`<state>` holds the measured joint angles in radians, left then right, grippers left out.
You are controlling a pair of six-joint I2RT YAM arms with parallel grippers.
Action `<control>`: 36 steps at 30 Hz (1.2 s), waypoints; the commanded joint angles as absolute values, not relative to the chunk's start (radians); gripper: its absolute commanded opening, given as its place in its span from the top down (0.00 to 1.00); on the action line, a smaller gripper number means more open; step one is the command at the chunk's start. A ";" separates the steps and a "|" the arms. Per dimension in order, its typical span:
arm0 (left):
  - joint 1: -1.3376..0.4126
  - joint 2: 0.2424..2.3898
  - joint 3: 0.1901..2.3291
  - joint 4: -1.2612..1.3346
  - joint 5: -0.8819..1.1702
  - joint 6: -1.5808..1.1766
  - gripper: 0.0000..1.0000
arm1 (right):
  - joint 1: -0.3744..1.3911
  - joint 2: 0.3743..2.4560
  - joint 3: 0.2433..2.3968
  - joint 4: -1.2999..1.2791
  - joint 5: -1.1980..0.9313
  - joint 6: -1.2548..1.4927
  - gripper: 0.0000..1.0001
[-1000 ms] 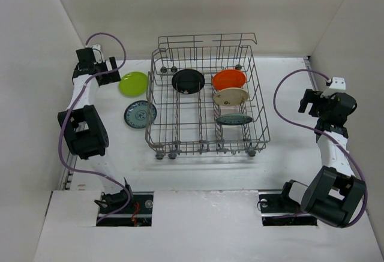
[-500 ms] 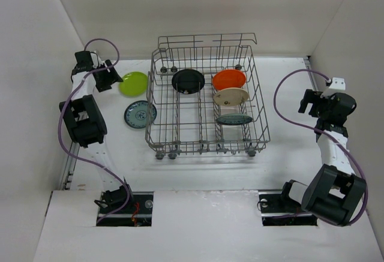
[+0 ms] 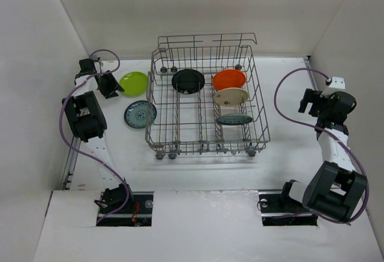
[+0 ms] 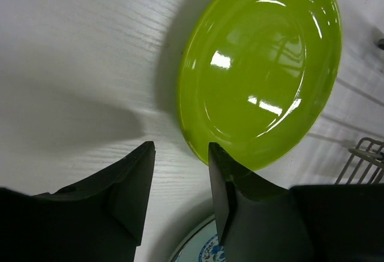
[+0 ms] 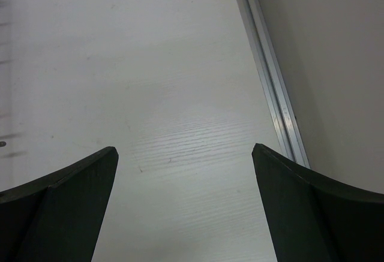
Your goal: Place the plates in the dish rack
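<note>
- Two fingers of the left gripper point(image 4: 180, 154) stand narrowly apart, nothing between them, at the rim of the lime green plate point(image 4: 261, 70).
- Right gripper point(image 5: 185, 154) gapes wide above the table point(image 5: 180, 64).

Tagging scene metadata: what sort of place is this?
Probably a robot lab cell, not a kitchen: plain white walls box in a white table, the dish rack stands on it, cabled left arm and right arm flank it.

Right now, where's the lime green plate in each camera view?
Top external: lime green plate, just left of the dish rack.
Left wrist: upper right, just ahead of the left end effector.
Right wrist: not in it.
Shared landmark: teal plate, at left wrist's bottom edge.
</note>
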<state>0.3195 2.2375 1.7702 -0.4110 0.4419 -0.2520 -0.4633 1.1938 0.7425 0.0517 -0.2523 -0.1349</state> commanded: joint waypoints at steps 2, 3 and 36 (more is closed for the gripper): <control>0.303 2.250 1.832 -0.407 0.479 -0.273 0.63 | -0.458 1.204 0.796 0.063 -0.245 -0.140 0.00; 0.301 2.259 1.838 -0.405 0.479 -0.275 0.64 | -0.458 1.204 0.798 0.061 -0.245 -0.140 0.00; 0.426 1.815 1.805 -0.292 0.186 -0.083 0.97 | -0.456 1.177 0.770 0.092 -0.273 -0.146 0.00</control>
<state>0.4294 1.9274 1.7905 -0.3462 0.2253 -0.1299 -0.4633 1.2045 0.7567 0.0349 -0.2523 -0.1390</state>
